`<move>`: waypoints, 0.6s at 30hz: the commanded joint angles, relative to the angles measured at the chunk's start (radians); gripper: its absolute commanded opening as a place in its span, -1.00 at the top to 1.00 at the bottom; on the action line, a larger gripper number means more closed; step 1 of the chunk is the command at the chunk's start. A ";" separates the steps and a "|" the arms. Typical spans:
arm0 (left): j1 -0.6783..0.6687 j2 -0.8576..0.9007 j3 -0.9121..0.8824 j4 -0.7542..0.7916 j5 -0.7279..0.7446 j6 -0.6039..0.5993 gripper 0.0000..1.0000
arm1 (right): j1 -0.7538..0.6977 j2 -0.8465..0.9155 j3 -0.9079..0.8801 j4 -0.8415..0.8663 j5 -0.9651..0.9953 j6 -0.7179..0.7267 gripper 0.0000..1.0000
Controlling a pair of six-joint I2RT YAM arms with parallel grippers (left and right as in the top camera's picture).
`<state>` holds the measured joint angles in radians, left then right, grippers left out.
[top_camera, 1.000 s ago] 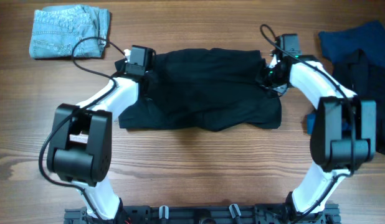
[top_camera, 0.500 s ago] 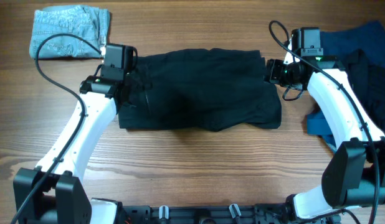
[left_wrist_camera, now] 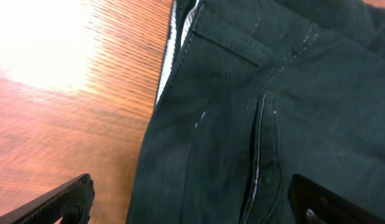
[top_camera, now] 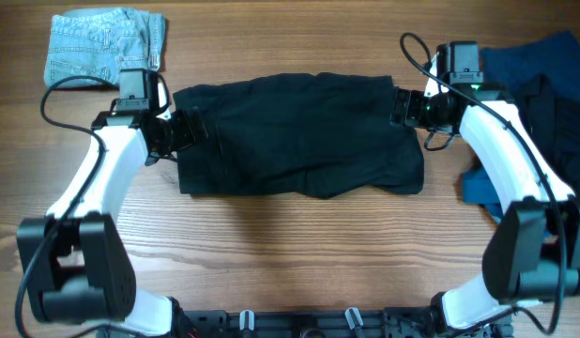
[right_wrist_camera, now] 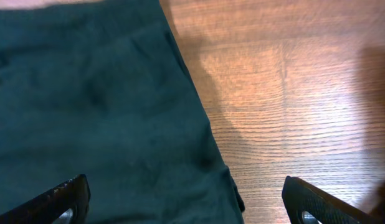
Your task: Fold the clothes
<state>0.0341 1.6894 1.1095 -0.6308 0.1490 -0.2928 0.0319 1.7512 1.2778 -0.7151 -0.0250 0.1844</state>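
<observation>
Both spread wide, my left gripper (top_camera: pixel 184 129) and right gripper (top_camera: pixel 400 103) flank black shorts (top_camera: pixel 299 136); only overhead shows denim shorts (top_camera: pixel 102 47) upper left

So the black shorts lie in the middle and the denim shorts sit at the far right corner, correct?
No. The overhead view shows the denim shorts at the far left corner. The black shorts do lie in the middle.

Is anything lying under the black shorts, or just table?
Only wooden table shows around the visible edges of the black shorts; nothing pokes out. What lies beneath the fabric itself is covered, so I cannot tell.
</observation>
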 commanded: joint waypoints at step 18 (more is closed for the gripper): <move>0.030 0.243 -0.013 0.092 0.158 0.133 -0.99 | 0.003 0.176 -0.010 0.027 0.002 -0.032 -0.99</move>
<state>0.0593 1.8626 1.1076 -0.5480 0.2760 -0.1837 0.0319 1.9095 1.2778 -0.6907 -0.0246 0.1726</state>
